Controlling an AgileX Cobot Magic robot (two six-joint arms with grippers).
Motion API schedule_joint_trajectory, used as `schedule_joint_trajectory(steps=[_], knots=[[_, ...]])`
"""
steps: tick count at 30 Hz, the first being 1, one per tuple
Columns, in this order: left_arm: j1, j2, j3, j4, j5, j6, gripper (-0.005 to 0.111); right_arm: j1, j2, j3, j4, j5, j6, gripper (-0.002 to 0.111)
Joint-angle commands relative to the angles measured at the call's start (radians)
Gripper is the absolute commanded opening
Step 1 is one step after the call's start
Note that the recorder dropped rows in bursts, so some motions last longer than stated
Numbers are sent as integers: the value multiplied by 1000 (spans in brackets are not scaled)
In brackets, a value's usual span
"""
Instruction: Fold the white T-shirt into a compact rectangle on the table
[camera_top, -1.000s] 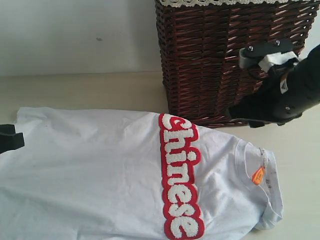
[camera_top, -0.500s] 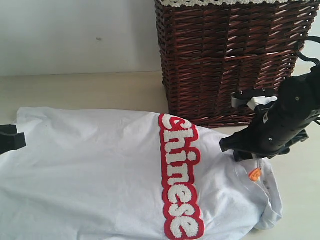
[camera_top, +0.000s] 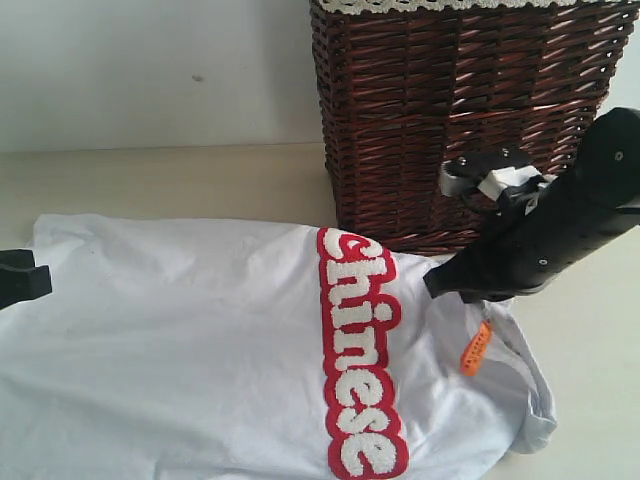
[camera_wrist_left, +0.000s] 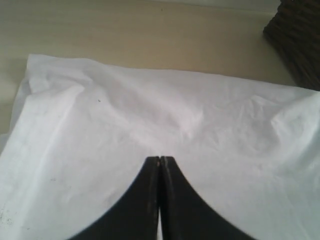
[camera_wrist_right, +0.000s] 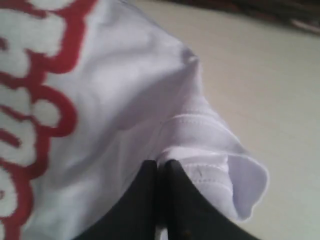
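Your right fingers (camera_wrist_right: 142, 200) are pinched shut on the T-shirt (camera_top: 200, 340) at its collar edge, with the red lettering (camera_top: 360, 360) just beside them. Your left fingers (camera_wrist_left: 145, 200) are closed over the far end, gripping nothing. The shirt lies spread on the worktop (camera_top: 180, 180), with the basket (camera_top: 450, 110) near the right fingers.

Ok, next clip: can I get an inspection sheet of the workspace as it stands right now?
Surface: table, pale beige and smooth.
Job's things: T-shirt spread out, not yet folded, red-outlined lettering facing up; orange tag at the collar.
Clutter: dark wicker basket standing just behind the shirt.
Pincers: left pincer shut, well above the shirt, not pinching cloth; right pincer shut on the collar edge.
Cables: nothing seen.
Surroundings: plain white wall behind the table.
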Motion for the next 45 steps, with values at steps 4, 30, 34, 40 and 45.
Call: schedule_joint_trajectory(steps=[4, 30, 34, 40, 45], knots=[[-7, -9, 5, 1, -19, -8, 0, 230, -103, 57, 65, 69, -148, 0], [-7, -9, 5, 3, -30, -6, 0, 516, -150, 137, -55, 157, -165, 41], [-7, -9, 5, 3, -35, -6, 0, 516, -212, 137, -13, 204, -165, 53], [-7, -9, 5, 3, -37, -6, 0, 516, -289, 137, 7, 203, -165, 54], [-7, -9, 5, 3, -37, -6, 0, 516, -381, 135, -198, 28, 97, 54]])
